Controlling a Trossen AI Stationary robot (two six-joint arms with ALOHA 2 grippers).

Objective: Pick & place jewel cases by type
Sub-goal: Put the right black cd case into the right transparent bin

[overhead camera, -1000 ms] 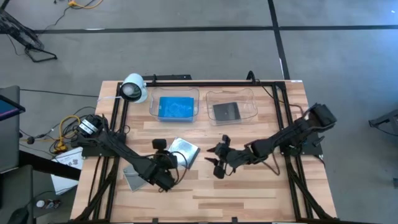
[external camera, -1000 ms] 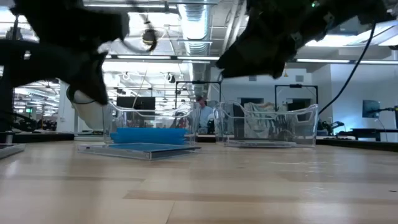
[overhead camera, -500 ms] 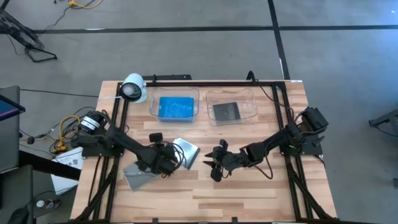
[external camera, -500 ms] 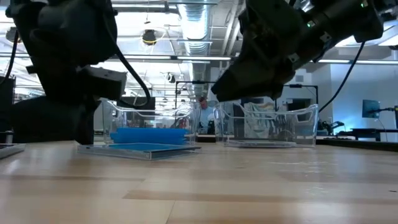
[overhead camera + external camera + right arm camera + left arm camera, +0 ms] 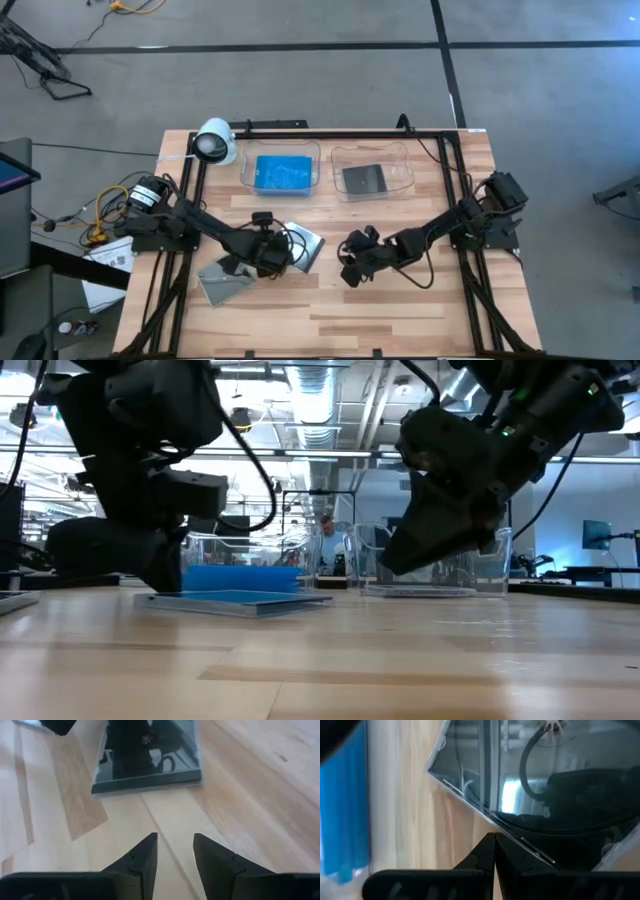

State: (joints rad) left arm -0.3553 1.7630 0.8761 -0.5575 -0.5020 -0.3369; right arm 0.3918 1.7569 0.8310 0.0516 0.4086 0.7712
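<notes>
1. Setting: robotics laboratory or test hall, industrial in character.
2. Floor (image 5: 300,80): bare grey concrete, crossed by dark tape lines.
3. Ceiling (image 5: 320,400): exposed ducts, pipes and strip lights, seen in the low view.
4. Workbench (image 5: 400,310): wooden butcher-block table in a black metal frame (image 5: 330,131), carrying two dark robot arms.
5. Lamp (image 5: 213,142): white, round-shaded, at the table's far left corner.
6. Cables (image 5: 105,205): loose bundle on the floor, left of the table.
7. Background: far rows of benches and monitors; one person (image 5: 323,545) standing there.
</notes>
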